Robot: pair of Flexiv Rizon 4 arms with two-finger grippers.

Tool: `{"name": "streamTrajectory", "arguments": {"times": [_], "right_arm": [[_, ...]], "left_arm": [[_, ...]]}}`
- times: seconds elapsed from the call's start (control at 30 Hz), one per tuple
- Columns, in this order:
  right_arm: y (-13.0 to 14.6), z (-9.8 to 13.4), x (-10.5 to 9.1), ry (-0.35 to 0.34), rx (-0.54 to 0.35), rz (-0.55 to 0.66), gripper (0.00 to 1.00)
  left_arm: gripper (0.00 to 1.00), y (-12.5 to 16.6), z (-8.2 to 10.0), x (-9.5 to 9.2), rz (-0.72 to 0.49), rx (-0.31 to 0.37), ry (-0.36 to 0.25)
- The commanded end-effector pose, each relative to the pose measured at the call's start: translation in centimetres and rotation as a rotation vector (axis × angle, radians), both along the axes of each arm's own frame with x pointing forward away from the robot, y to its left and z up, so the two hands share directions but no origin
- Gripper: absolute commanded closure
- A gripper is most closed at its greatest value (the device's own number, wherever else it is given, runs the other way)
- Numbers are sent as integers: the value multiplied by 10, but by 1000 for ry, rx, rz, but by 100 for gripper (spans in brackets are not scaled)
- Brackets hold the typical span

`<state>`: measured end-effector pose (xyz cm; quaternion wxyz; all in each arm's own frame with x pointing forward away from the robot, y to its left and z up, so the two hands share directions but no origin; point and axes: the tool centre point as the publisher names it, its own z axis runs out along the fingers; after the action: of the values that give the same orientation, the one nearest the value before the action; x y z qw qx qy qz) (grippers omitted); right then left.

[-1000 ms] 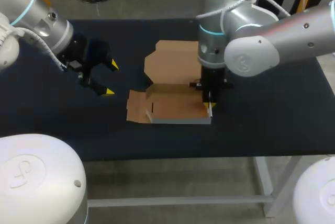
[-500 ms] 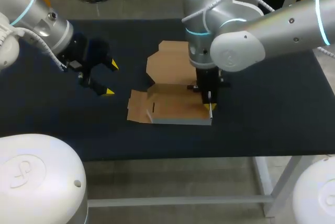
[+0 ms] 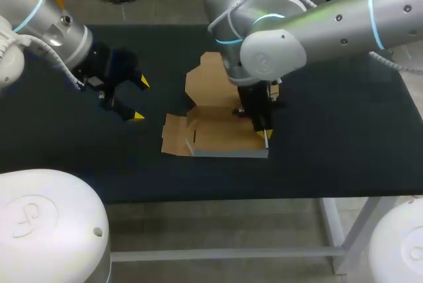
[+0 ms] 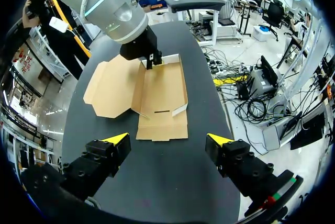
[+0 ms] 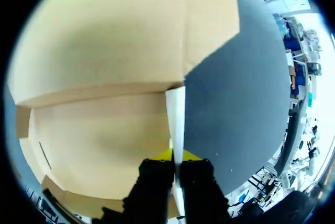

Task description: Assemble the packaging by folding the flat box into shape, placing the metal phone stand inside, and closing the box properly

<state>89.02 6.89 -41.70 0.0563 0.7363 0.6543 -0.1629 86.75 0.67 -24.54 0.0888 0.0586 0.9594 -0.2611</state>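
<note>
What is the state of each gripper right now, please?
Left gripper: open, holding nothing.
Right gripper: closed on the box wall.

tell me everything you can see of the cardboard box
The brown cardboard box is half folded: a shallow, empty tray with white-faced walls raised along its front and right side, a wide lid panel lying flat behind, and a small flap flat at its left. It rests on the dark table. The right end effector pinches its right wall.

Soft overhead light; the pale box [image 3: 221, 139] glows against the dim table [image 3: 330, 144].
</note>
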Motion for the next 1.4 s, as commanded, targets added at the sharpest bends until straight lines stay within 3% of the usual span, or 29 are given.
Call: {"name": "streamTrajectory", "arguments": {"times": [0.03,0.17,0.4,1.4], "right_arm": [[-1,-5,-2,4,-14,28,100],[-1,0,-7,-24,104,71,100],[3,7,-10,-52,188,122,100],[8,1,-16,-53,227,127,100]], "left_arm": [[0,0,1,0,0,4,2],[0,0,1,0,0,4,2],[0,0,1,0,0,4,2],[0,0,1,0,0,4,2]]}}
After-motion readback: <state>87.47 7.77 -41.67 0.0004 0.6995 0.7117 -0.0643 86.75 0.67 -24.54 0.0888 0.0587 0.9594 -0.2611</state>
